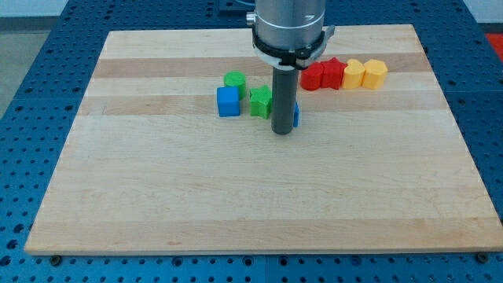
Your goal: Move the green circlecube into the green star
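Camera view — dark rod on the wooden desk (157,204).
My tip (283,134) sits just right of the green star block (260,102); green round block (234,80) lies up-left — no gripper fitted.

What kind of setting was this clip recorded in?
Likely a robotics lab bench: a wooden board lies on a blue perforated table, with small coloured blocks such as the green star near my tip on a mounted arm.

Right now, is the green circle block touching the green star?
No. The green circle block sits apart from the green star, up and to the view's left of it, with bare board showing between them.
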